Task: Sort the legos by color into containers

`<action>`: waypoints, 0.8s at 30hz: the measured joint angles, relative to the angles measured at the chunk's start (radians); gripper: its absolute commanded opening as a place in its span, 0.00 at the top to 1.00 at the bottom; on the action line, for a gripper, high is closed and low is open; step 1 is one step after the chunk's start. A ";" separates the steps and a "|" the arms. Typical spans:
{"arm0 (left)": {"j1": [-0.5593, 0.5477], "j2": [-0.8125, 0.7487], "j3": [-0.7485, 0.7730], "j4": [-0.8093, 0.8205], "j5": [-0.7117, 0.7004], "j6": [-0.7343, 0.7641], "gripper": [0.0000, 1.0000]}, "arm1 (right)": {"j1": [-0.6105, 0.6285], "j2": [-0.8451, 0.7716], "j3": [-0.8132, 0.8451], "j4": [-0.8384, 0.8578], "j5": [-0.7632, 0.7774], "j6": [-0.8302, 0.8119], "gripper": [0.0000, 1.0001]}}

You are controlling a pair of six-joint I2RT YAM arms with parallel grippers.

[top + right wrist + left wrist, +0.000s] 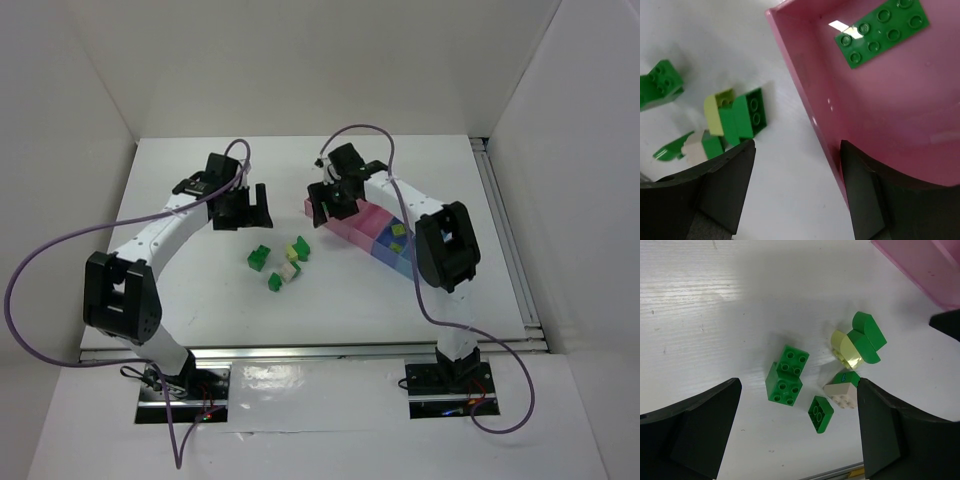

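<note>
Several legos lie loose mid-table: a dark green brick (pixel 259 257) (pixel 786 375), a small green one (pixel 820 413), a cream-white one (pixel 842 395), and a pale yellow-green one (pixel 844 351) against a rounded green one (pixel 868 335). My left gripper (pixel 241 218) (pixel 798 386) hangs open above them with nothing between its fingers. The containers (pixel 372 236) run diagonally at the right, pink then blue. A flat green plate (pixel 882 30) lies in the end pink box (pixel 900 105). My right gripper (pixel 330 211) (pixel 797 145) is open and astride that box's near wall.
Yellow-green bricks (pixel 398 231) sit in the blue boxes. White walls enclose the table on three sides. A metal rail (pixel 510 240) runs along the right edge. Purple cables loop from both arms.
</note>
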 measured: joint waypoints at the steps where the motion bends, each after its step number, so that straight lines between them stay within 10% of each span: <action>1: 0.000 0.004 0.001 0.000 0.000 -0.001 0.01 | 0.001 -0.026 -0.019 -0.013 -0.008 -0.005 0.24; 24: 0.000 0.056 -0.089 -0.069 -0.018 -0.079 0.10 | 0.297 -0.240 -0.252 0.066 0.220 0.102 0.18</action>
